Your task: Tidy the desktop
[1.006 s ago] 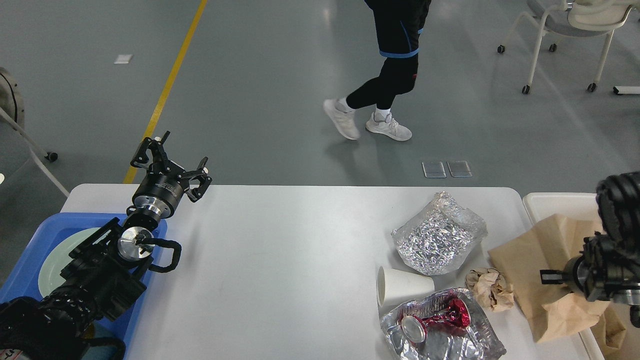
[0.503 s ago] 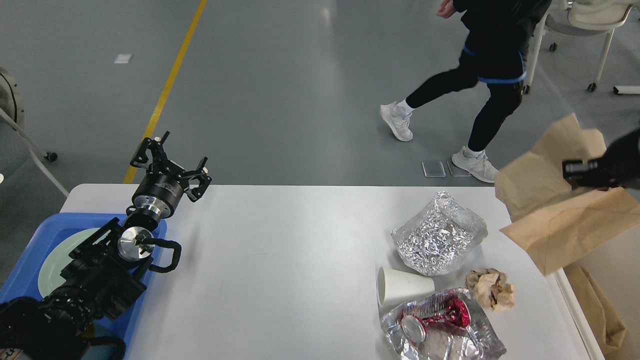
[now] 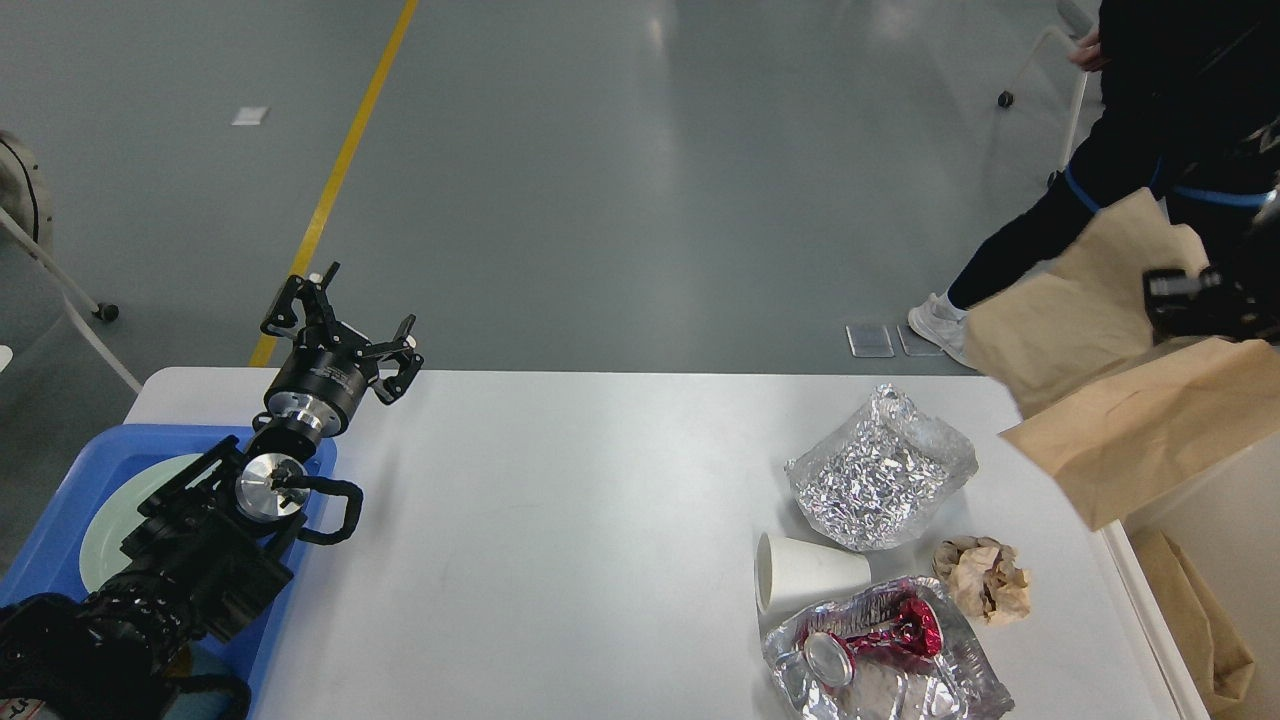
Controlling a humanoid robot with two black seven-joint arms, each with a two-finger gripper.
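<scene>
The white desktop (image 3: pixel 560 520) fills the lower view. On its right part lie a crumpled foil sheet (image 3: pixel 880 480), a white paper cup (image 3: pixel 805 572) on its side, a crumpled brown paper ball (image 3: pixel 982 578) and a foil tray (image 3: pixel 900 685) holding a crushed red can (image 3: pixel 870 635). My right gripper (image 3: pixel 1168 300) is shut on a brown paper bag (image 3: pixel 1100 400) and holds it in the air above the table's right edge. My left gripper (image 3: pixel 350 318) is open and empty above the far left corner.
A blue tray (image 3: pixel 60 480) with a pale green plate (image 3: pixel 115 510) sits at the left under my left arm. A cream-white bin (image 3: pixel 1225 495) with another brown bag (image 3: pixel 1200 620) stands to the right of the table. A person (image 3: pixel 1150 150) stands beyond the far right corner.
My right gripper has lifted the brown paper bag from the bin up into the air, and is still moving fast. The person has walked to the right. My left arm has not moved.
</scene>
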